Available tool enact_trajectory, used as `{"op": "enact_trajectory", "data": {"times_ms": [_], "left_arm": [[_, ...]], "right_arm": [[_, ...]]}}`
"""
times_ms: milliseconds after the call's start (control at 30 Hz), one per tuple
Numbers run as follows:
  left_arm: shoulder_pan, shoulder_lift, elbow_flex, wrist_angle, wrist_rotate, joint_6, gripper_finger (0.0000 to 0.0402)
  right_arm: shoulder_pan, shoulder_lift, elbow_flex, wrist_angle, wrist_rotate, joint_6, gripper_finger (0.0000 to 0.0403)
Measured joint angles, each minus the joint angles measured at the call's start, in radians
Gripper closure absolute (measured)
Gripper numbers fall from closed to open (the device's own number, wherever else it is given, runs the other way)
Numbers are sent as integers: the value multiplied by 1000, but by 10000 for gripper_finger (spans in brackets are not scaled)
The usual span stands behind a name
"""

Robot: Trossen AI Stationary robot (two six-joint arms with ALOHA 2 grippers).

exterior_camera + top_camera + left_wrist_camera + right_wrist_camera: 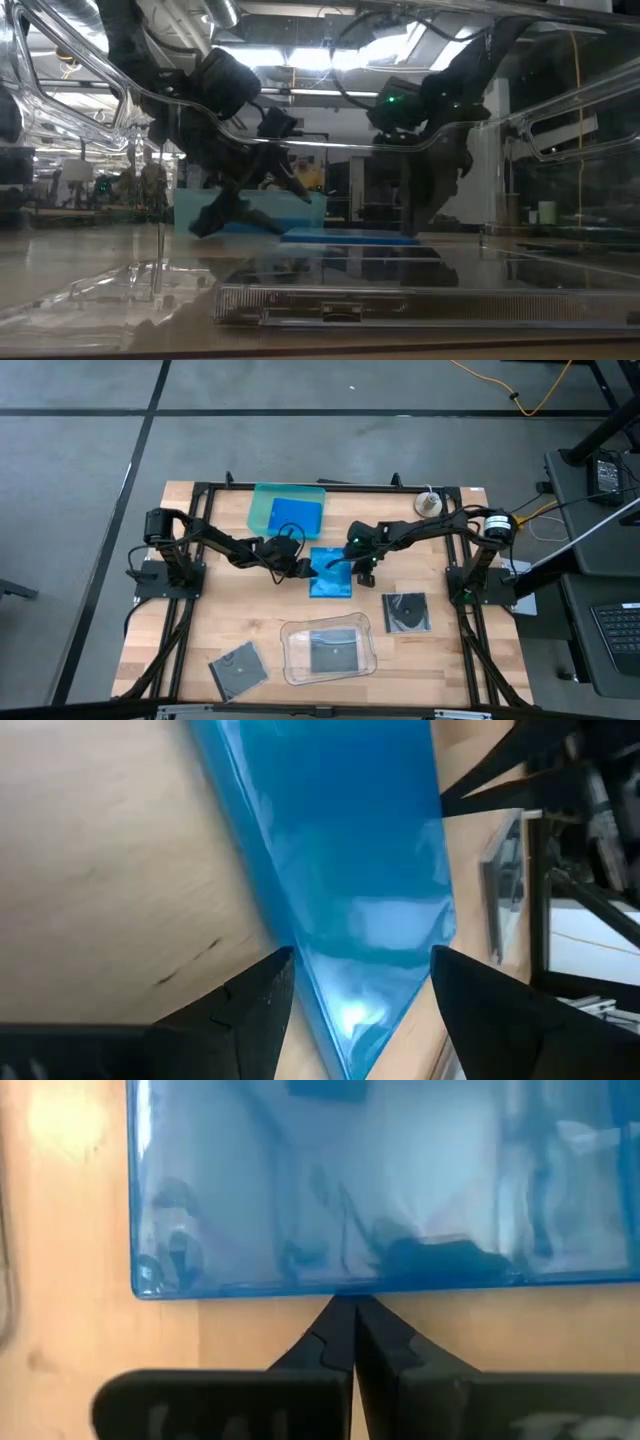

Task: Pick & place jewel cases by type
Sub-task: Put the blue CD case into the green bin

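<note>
**Blue jewel case flat at mid-tabletop between both claws**

Blue jewel case (330,572) flat on the tabletop (200,620), centre, just near of the teal tray (262,510) holding a second blue case (295,515). Left claw (303,567) at the case's left edge, fingers (245,1010) partly open, astride a corner of the case, not clamped. Right claw (366,568) at the case's right side, fingers (340,1342) pressed together, tips at the case edge, gripping nothing. Dark case (407,612) to the right, near the right arm's base. Another dark case (238,670) near left. Third dark case (334,652) inside the clear tray (292,635), near centre.
</note>
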Motion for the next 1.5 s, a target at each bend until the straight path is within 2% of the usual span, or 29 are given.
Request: {"op": "enact_trajectory", "data": {"times_ms": [367,600,767,900,1033,1200,1500], "left_arm": [[-35,4,6,-132,-50,-28,183],[-37,10,12,-144,-88,-25,188],[-25,24,49,-191,-56,0,195],[-37,25,56,-232,-84,20,203],[-35,26,50,-201,-86,32,209],[-31,38,54,-51,-105,78,218],[-30,41,118,-43,-100,116,257]], "right_arm": [[-4,21,4,26,-38,4,397],[-4,21,1,46,-48,4,397],[-4,21,0,62,-52,7,397],[-4,23,1,72,-51,2,397],[-4,25,0,89,-51,0,397],[-3,26,0,103,-50,-2,397],[-3,26,0,105,-50,-24,397]]}}
